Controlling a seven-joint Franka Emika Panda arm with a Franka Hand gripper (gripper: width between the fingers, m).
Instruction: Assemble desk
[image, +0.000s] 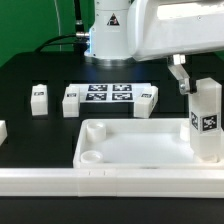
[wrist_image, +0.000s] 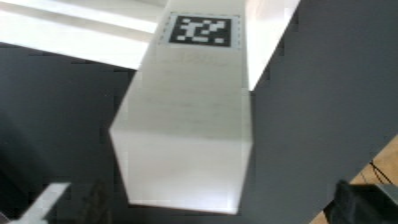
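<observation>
The white tray-like tabletop (image: 130, 150) lies at the front, with round sockets in its corners. One white square leg (image: 206, 120) with a tag stands upright at the tabletop's corner on the exterior view's right. My gripper (image: 188, 82) is at the top of this leg. In the wrist view the leg (wrist_image: 187, 120) fills the middle and its near end lies between my fingers (wrist_image: 365, 200). The fingers stand apart from the leg on both sides, so the gripper (wrist_image: 205, 210) is open. Three more tagged legs (image: 40, 97), (image: 70, 101), (image: 147, 99) lie on the black table behind the tabletop.
The marker board (image: 108, 94) lies behind the tabletop, between two of the loose legs. A white piece (image: 2, 131) shows at the exterior view's left edge. A long white rail (image: 100, 182) runs along the front. The arm's base (image: 105, 40) stands at the back.
</observation>
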